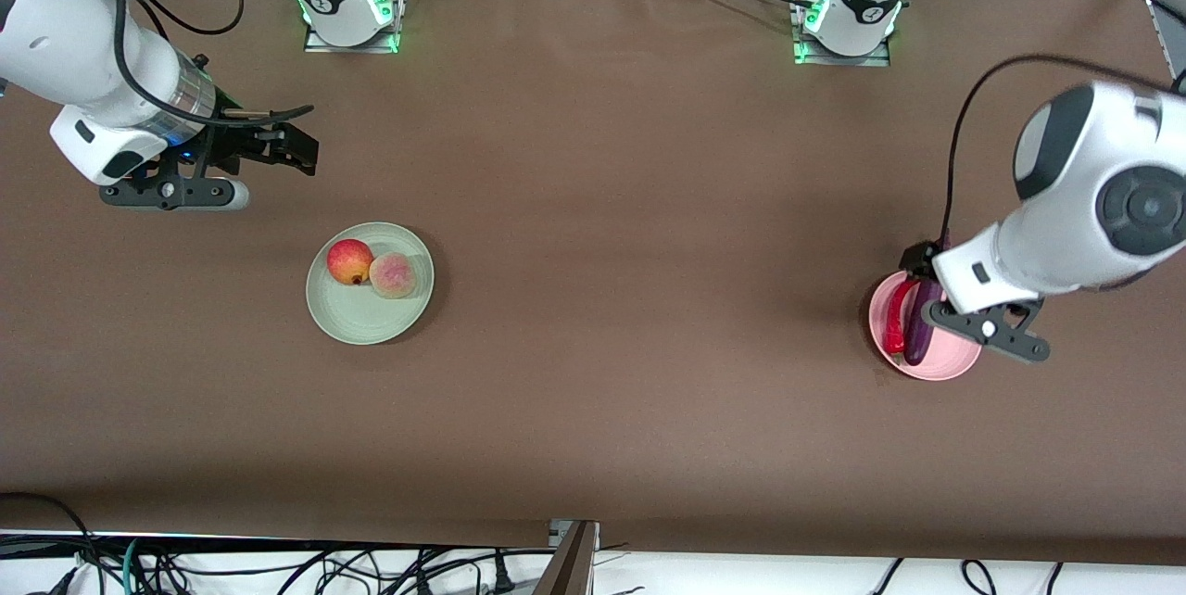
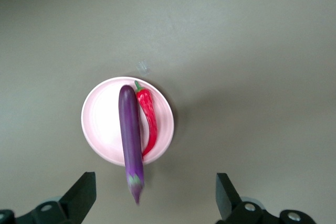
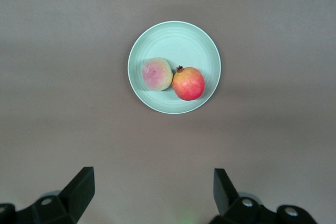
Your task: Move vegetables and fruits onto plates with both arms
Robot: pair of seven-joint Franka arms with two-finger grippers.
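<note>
While both arms hang above the table, the apple-like fruit (image 1: 349,261) and peach (image 1: 393,275) sit touching on the pale green plate (image 1: 361,322). Eggplant (image 2: 130,137) and chili pepper (image 2: 148,121) lie side by side on the pink plate (image 2: 100,124), eggplant's calyx overhanging the rim. Left gripper (image 2: 152,203) spread, empty, above the pink plate. Right gripper (image 3: 149,203) spread, empty, over bare table near the green plate.

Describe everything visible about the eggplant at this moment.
The eggplant is long, slender, glossy purple, with a pale calyx and short stem at one end. It lies flat across the pink plate, calyx end jutting past the rim, alongside the red chili, apparently touching it. The left gripper is open above, not holding it.
</note>
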